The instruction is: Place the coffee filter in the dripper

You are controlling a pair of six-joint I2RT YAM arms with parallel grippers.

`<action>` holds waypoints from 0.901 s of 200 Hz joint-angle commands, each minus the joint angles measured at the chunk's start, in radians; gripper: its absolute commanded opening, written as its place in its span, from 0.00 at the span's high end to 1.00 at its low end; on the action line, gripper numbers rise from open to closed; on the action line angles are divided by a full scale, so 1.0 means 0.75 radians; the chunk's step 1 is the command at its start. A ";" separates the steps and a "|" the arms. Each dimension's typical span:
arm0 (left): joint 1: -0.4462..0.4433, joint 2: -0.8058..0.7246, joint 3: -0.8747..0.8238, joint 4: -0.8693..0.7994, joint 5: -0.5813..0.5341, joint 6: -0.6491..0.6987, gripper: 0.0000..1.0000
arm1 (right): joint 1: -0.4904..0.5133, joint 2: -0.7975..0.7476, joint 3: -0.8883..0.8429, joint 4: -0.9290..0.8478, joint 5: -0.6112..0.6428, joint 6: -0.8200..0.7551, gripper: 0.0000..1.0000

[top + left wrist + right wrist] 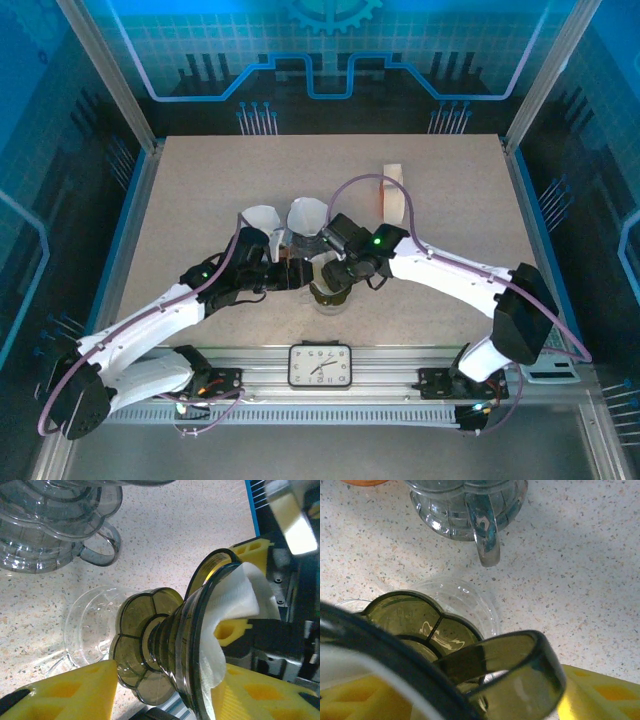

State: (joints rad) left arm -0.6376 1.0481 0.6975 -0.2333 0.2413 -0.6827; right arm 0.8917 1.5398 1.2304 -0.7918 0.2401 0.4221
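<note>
Filter sits in tilted dripper (white paper, smoky cup); right tool is part open at the dripper's rim; whether left tool grips, I cannot tell.

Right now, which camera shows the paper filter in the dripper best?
Left wrist: the white filter lies plainly inside the tilted dripper. Right wrist catches a blurred white strip of it along the rim. Top view: too crowded to tell.
</note>
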 commanded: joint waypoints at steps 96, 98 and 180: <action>0.000 0.017 -0.024 0.012 0.004 -0.024 0.46 | -0.046 -0.125 0.067 0.070 0.097 0.019 0.28; 0.000 0.018 -0.024 0.012 0.004 -0.024 0.46 | -0.046 -0.125 0.068 0.071 0.097 0.019 0.28; 0.000 0.005 -0.026 0.006 -0.004 -0.031 0.42 | -0.030 -0.228 0.030 0.097 0.092 0.046 0.28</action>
State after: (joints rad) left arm -0.6376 1.0554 0.6971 -0.2325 0.2409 -0.6907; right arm 0.8692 1.4464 1.2648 -0.7391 0.3031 0.4301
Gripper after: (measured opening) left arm 0.566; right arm 0.720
